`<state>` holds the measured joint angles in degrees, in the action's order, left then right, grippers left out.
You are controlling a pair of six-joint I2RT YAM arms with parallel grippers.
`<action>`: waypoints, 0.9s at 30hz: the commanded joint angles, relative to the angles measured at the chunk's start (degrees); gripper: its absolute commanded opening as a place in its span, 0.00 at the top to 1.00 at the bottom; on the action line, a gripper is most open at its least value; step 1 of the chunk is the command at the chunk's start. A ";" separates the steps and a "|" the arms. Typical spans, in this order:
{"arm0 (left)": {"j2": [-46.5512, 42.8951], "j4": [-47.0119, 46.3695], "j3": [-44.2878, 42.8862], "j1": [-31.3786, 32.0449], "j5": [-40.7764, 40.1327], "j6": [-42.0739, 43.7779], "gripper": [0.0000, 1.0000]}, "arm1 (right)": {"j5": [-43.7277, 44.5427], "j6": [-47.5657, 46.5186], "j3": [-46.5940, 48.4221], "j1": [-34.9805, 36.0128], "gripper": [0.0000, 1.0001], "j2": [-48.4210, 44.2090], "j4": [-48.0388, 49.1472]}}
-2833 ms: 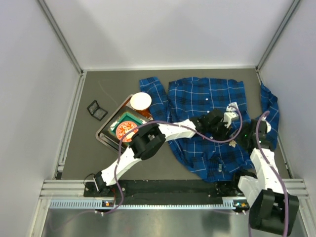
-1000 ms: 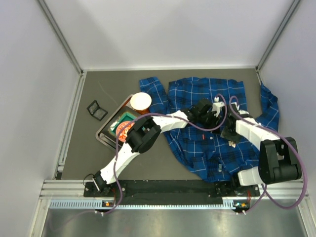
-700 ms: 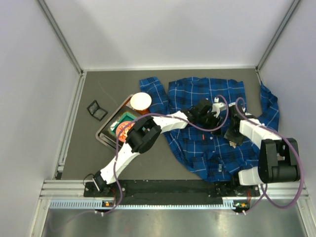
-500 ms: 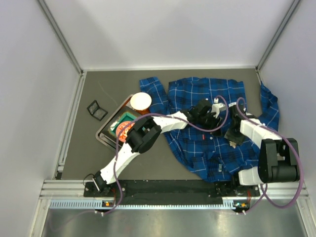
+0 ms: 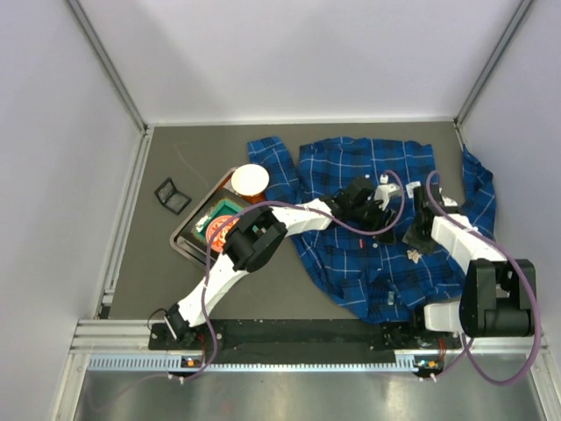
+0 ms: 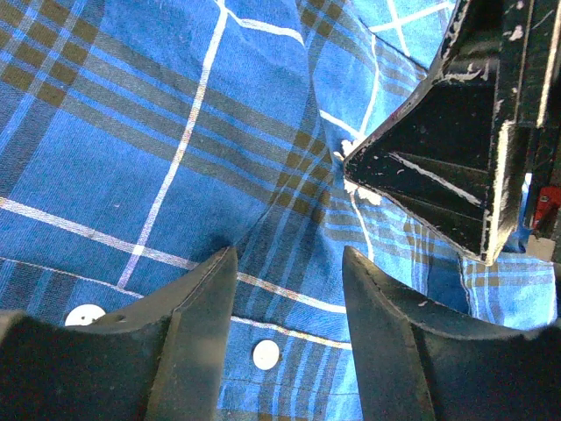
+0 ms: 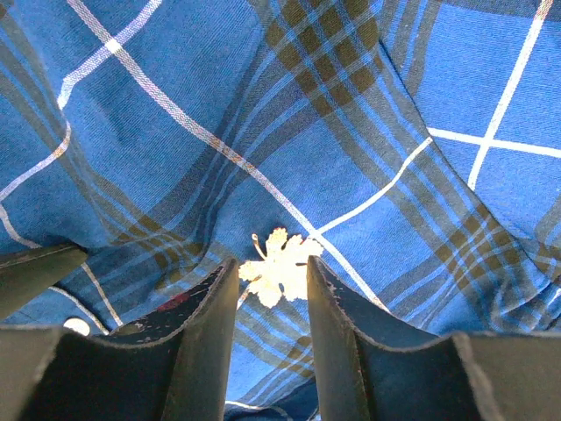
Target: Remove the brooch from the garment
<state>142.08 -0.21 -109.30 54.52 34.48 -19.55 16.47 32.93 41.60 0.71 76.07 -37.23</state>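
Note:
The garment [image 5: 368,175], a blue and navy plaid shirt, lies spread across the right half of the table. The brooch [image 7: 280,267], a pale gold flower shape, sits pinned on the cloth and is a pale speck from above [image 5: 412,253]. My right gripper [image 7: 272,263] [image 5: 413,242] is open, its fingertips on either side of the brooch and close to its edges. My left gripper [image 6: 287,254] [image 5: 383,217] stands open over flat cloth just left of it, holding nothing. A white shirt button [image 6: 266,354] shows between its fingers. The right gripper's black finger [image 6: 447,167] fills that view's right side.
A metal tray [image 5: 186,235] holding a white bowl [image 5: 251,180] and a red and green packet [image 5: 224,226] sits left of the shirt. A small black object [image 5: 173,196] lies further left. A white label [image 5: 386,298] is on the shirt's near hem. Walls enclose the table.
My left gripper's jaws have spread wide over the cloth. The right gripper's jaws have narrowed somewhat around the brooch, and the right forearm has swung slightly to the right.

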 commanded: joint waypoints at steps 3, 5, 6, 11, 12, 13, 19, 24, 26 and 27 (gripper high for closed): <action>-2.69 -3.57 1.01 0.50 2.52 0.39 0.43 | -2.31 -0.94 -0.12 -0.45 0.60 -1.28 -0.29; -2.69 -3.57 1.01 0.50 2.35 0.39 0.43 | -4.59 -0.06 -1.70 -0.45 0.59 -1.89 -0.21; -2.69 -3.57 1.01 0.50 2.17 0.48 0.42 | -4.69 0.99 -2.22 -0.45 0.58 -2.15 -0.30; -2.86 -3.57 1.10 0.50 2.17 0.57 0.39 | -2.07 3.02 -3.90 0.08 0.55 -3.74 -1.70; -2.69 -3.48 1.10 0.41 2.17 0.48 0.39 | -1.45 3.72 -3.90 0.43 0.55 -4.00 -2.14; -2.69 -3.48 1.02 0.50 2.17 0.48 0.39 | -1.00 3.98 -4.16 0.61 0.54 -4.00 -2.32; -2.69 -3.40 1.01 0.50 2.00 0.48 0.39 | 3.57 5.13 -2.76 0.70 0.58 -3.39 -3.46; -2.51 -3.05 0.84 0.50 1.82 0.65 0.39 | 5.94 3.81 -1.09 0.26 0.62 -2.07 -3.46; -2.51 -3.04 0.84 0.50 1.91 0.65 0.38 | 5.33 2.94 -0.82 0.17 0.64 -2.07 -3.29; -2.51 -3.13 0.84 0.50 1.91 0.57 0.38 | 5.07 2.41 -0.56 0.26 0.64 -1.98 -3.11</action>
<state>142.06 -1.34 -108.81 54.74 35.79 -19.55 19.00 36.97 38.15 0.99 73.78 -40.07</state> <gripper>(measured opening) 0.615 0.368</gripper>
